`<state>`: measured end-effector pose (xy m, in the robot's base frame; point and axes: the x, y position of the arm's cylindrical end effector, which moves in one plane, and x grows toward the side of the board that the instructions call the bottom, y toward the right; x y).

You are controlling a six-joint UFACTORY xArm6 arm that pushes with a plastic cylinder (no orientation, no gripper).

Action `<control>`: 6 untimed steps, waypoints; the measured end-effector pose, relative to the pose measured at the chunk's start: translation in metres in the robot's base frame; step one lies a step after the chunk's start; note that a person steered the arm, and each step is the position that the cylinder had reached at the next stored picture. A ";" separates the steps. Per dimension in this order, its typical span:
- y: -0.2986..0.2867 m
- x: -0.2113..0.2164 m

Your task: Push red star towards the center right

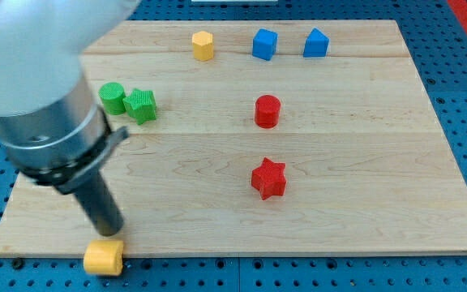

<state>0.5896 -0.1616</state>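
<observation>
The red star (268,179) lies on the wooden board (363,178), a little below and right of its middle. My tip (113,232) is near the board's bottom left corner, far to the left of the star. It stands right above a yellow cylinder (104,257) that lies at the board's bottom edge; whether they touch I cannot tell. A red cylinder (267,111) stands straight above the star.
A green cylinder (112,98) and a green star-like block (141,105) sit together at the left. A yellow hexagonal block (203,45), a blue cube (264,44) and a second blue block (315,43) line the top. The arm's grey body covers the top left corner.
</observation>
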 end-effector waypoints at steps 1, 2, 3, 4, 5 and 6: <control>0.049 -0.017; 0.079 -0.013; 0.086 -0.013; 0.107 -0.013; 0.141 -0.036; 0.181 -0.065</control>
<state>0.5247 0.0196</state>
